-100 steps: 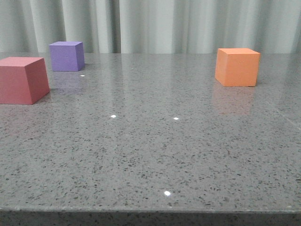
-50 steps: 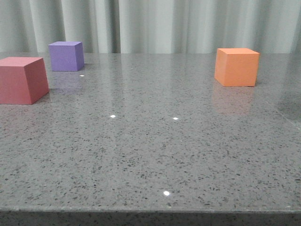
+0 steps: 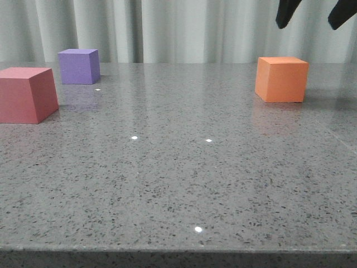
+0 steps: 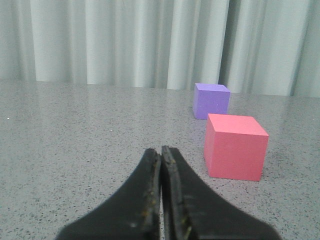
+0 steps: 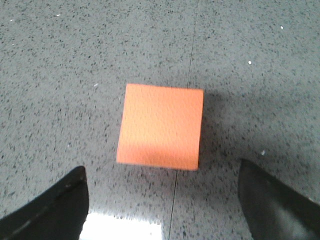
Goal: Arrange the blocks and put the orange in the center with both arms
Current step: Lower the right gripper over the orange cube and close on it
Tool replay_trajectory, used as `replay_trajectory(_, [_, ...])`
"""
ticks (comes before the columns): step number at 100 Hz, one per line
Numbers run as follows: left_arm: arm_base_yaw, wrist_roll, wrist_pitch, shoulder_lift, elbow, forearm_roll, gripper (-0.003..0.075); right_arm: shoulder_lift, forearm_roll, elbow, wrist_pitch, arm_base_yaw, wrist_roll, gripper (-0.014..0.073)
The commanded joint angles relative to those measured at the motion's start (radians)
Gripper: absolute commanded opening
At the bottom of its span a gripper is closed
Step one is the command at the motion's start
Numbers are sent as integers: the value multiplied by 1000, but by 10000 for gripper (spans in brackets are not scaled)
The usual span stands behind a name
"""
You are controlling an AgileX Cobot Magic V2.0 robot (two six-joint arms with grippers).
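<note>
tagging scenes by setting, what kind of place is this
Probably a lab or test bench rather than a home: a bare grey speckled stone tabletop, a plain pale pleated curtain as backdrop, and only solid-colour matte cubes set out, like the orange cube under the open right end effector.

Bright, sharp; perhaps overhead glare.

Pale pleated curtain [image 3: 167, 30] behind speckled grey table [image 3: 178, 178]

No legible text, labels, brands, numbers or signs anywhere: cube faces plain, speckled table [image 3: 178, 184] unmarked, curtain [image 3: 184, 30] behind it blank.
</note>
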Motion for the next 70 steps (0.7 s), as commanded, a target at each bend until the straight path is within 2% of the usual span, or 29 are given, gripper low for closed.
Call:
replay_trajectory(1, [2,-11,-77,-36,42,2,-20,-8,-18,-60,-55,1,-7,605])
replay_trajectory(70, [2,-11,-77,-36,42,2,-20,159,-18,-87,-124,1,-7,605])
